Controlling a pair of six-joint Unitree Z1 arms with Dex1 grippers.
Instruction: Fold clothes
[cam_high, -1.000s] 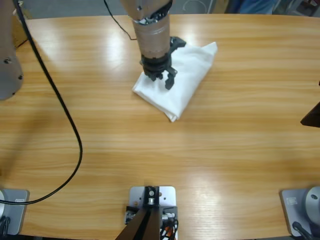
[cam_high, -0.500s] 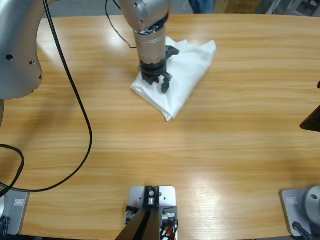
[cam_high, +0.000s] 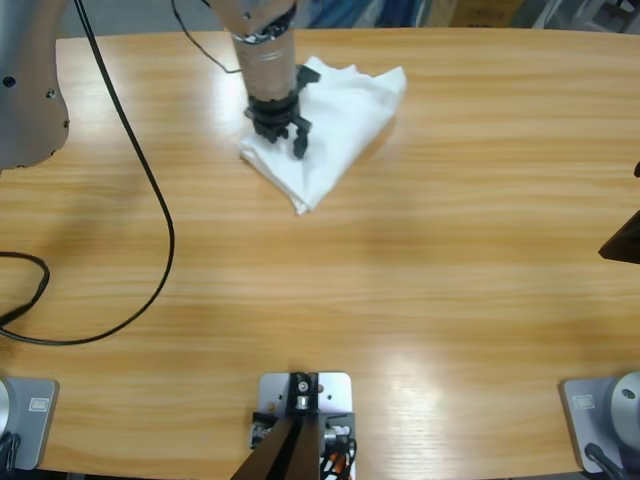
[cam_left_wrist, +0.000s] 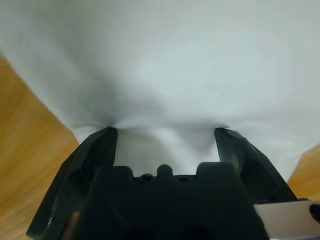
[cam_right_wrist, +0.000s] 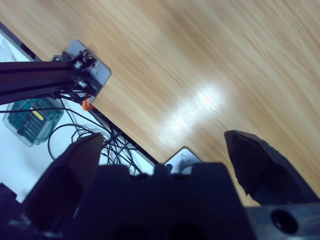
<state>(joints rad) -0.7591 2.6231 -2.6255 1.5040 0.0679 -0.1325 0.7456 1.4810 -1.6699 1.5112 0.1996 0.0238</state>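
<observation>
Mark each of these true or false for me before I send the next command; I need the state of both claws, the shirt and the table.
1. The left claw presses on the folded white cotton T-shirt. True.
2. The T-shirt lies spread flat with both sleeves out. False: it is a folded bundle.
3. The right claw holds a corner of the T-shirt. False: it is open, with only the long wooden table and its edge in front of it.
4. A black cable loops over the table's left part in the high view. True.
5. The T-shirt sits at the table's near edge by the rig. False: it lies towards the far edge.
</observation>
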